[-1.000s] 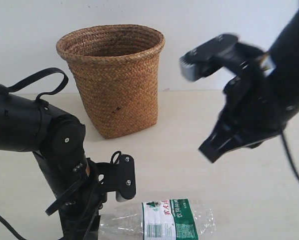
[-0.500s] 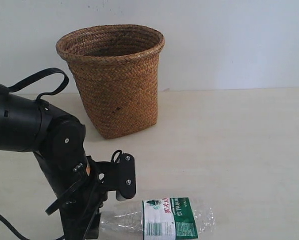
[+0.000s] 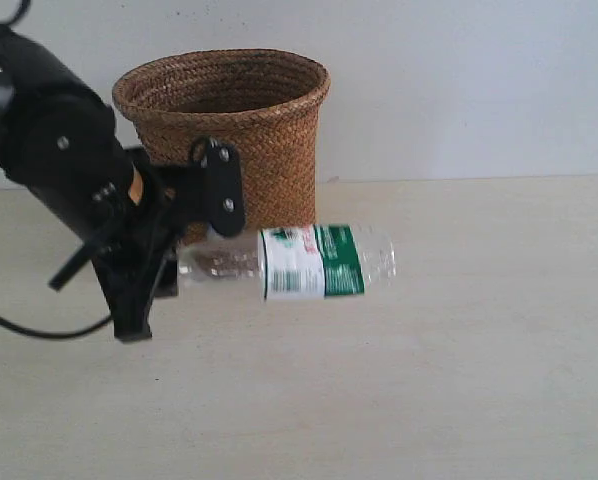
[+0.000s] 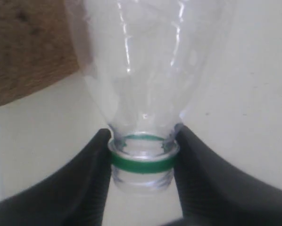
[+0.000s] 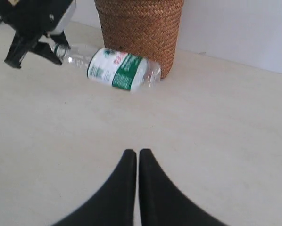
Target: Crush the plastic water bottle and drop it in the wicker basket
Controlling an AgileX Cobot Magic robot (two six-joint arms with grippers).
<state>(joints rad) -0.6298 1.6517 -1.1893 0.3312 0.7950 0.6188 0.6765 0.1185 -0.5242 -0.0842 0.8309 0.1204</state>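
The clear plastic water bottle with its white-and-green label hangs level in the air in front of the wicker basket. My left gripper is shut on the bottle's neck; the left wrist view shows both black fingers pressed against the green ring, and no cap shows on the open mouth. The right wrist view shows the bottle held off the table beside the basket. My right gripper is shut and empty, well back from the bottle, and is out of the exterior view.
The pale table stretches out below and to the right of the bottle. A white wall stands behind the basket. A black cable trails from the left arm over the table's left side.
My left gripper has lifted the bottle from the table's front edge up to the basket's mid-height. The right arm left the exterior view a second ago.
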